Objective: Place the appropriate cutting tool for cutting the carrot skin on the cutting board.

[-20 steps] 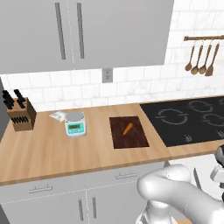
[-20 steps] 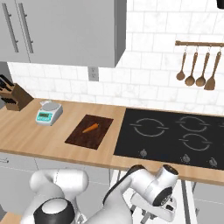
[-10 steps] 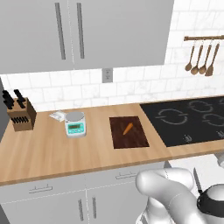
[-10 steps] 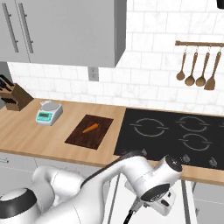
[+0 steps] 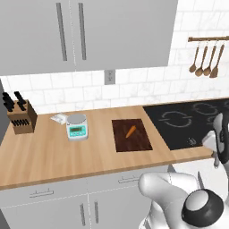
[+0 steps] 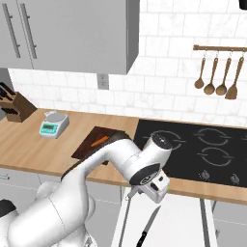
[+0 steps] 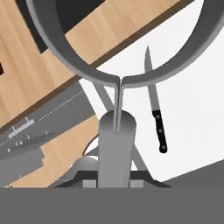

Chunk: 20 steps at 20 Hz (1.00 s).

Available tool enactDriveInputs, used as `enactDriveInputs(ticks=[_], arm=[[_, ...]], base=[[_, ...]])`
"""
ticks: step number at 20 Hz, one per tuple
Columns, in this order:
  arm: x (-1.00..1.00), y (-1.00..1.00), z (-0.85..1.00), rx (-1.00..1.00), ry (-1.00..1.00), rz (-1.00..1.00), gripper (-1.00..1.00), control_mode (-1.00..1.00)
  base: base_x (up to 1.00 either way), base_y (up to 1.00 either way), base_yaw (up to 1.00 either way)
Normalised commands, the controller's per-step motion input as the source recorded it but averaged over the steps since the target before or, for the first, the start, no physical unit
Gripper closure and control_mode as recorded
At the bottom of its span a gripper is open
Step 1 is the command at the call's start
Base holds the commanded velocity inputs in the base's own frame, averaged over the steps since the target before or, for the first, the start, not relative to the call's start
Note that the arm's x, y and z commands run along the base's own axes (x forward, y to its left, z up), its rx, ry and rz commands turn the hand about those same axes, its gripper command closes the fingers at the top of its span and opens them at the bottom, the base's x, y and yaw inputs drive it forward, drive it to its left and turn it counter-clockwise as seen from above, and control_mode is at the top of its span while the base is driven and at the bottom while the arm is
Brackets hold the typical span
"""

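Observation:
My gripper [image 7: 116,177] is shut on the cutting tool [image 7: 115,135], a light-grey handle topped by a large metal loop. In the right base view the gripper [image 6: 131,192] hangs below the counter's front edge, over an open white drawer [image 6: 178,219]. It also shows at the far right in the left base view [image 5: 220,153]. The orange carrot [image 5: 130,131] lies on the dark brown cutting board [image 5: 134,144], up and to the left of the hand. From the right, the carrot [image 6: 100,141] and the board [image 6: 86,146] are partly hidden behind my arm.
A black-handled knife [image 7: 155,114] lies in the drawer under the hand, and shows again from the right [image 6: 147,227]. On the counter stand the black cooktop [image 5: 192,118], the white scale [image 5: 77,126] and the knife block [image 5: 20,117]. Wooden utensils [image 6: 217,77] hang on the wall.
The hand has risen from low in the drawer up towards counter height and shifted left, carrying the tool. The arm's elbow has swung. The board and the carrot have not moved.

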Motion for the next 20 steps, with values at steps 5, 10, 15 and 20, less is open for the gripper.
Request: enactDriveInputs(ticks=[5,10,15,20], arm=[[0.99,0.6,0.17,0.0,0.11,-0.14,1.0,-1.0],[0.97,0.68,-0.16,0.0,0.19,-0.08,1.0,-1.0],[0.77,0.85,-0.03,0.0,0.08,-0.05,1.0,-1.0],[0.81,0.64,-0.17,0.0,0.12,-0.05,1.0,-1.0]], base=[[0.0,0.0,0.0],[0.0,0.0,0.0],[0.0,0.0,0.0],[0.0,0.0,0.0]])
